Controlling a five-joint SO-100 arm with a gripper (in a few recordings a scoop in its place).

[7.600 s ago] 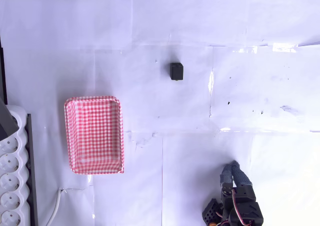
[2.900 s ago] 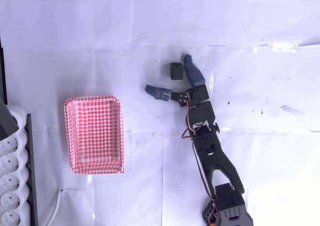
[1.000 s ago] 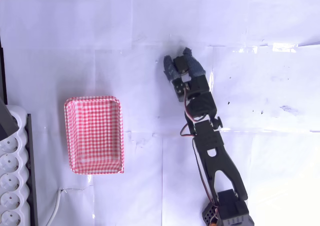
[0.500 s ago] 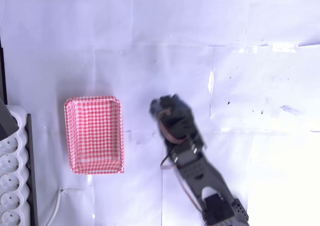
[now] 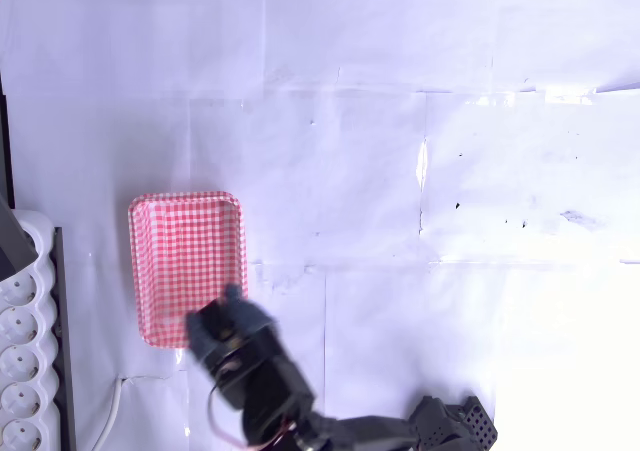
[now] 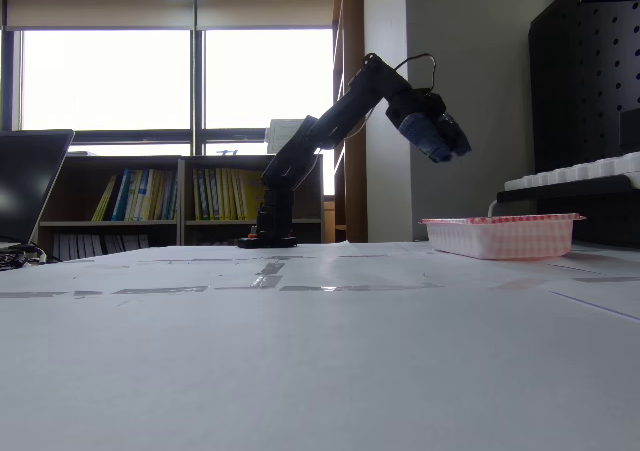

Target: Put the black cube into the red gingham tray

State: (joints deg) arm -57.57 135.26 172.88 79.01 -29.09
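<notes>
A white paper-covered table holds one red gingham tray beside one white power strip. The single gripper hangs above the tray's near corner; I cannot tell its grip or where the black cube is.

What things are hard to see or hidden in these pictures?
- The black cube: the blurred gripper hides whatever it carries in the overhead view; too dark and small between the fingers in the fixed view.
- Inside of the red gingham tray: its rim hides it in the fixed view.
- The white power strip: cut off by the overhead picture's left edge.
</notes>
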